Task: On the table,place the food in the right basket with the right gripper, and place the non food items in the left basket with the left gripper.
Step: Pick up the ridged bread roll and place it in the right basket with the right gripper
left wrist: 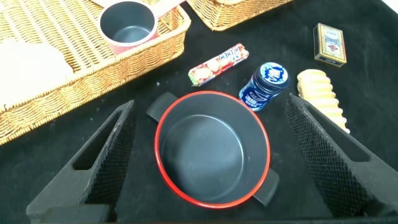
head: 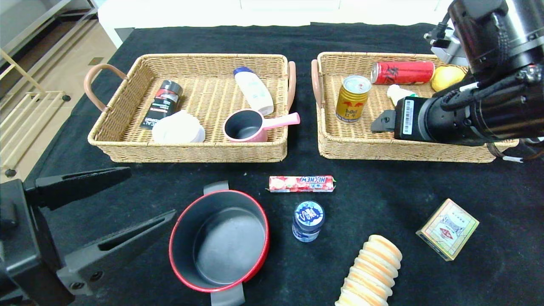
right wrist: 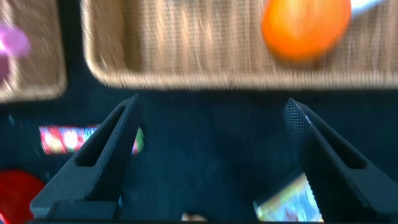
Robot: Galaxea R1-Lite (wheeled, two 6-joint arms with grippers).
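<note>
The gold can (head: 352, 98) stands upright in the right basket (head: 408, 149). My right gripper (head: 381, 123) hovers over that basket just right of the can, open and empty (right wrist: 211, 106). On the table (head: 382, 191) lie the Hi-Chew stick (head: 301, 184), the blue-lidded jar (head: 308, 221), the biscuit stack (head: 374, 272) and the beige card box (head: 448, 228). The red pot (head: 219, 240) sits at the front. My left gripper (head: 148, 193) is open just left of it. In the left wrist view its fingers (left wrist: 106, 155) flank the pot (left wrist: 211, 149) without touching.
The left basket (head: 187, 152) holds a pink saucepan (head: 246, 126), a white bottle (head: 254, 90), a dark tube (head: 163, 104) and a white lid (head: 178, 128). The right basket also holds a red can (head: 403, 72) and a lemon (head: 447, 77). The floor drops off left of the table.
</note>
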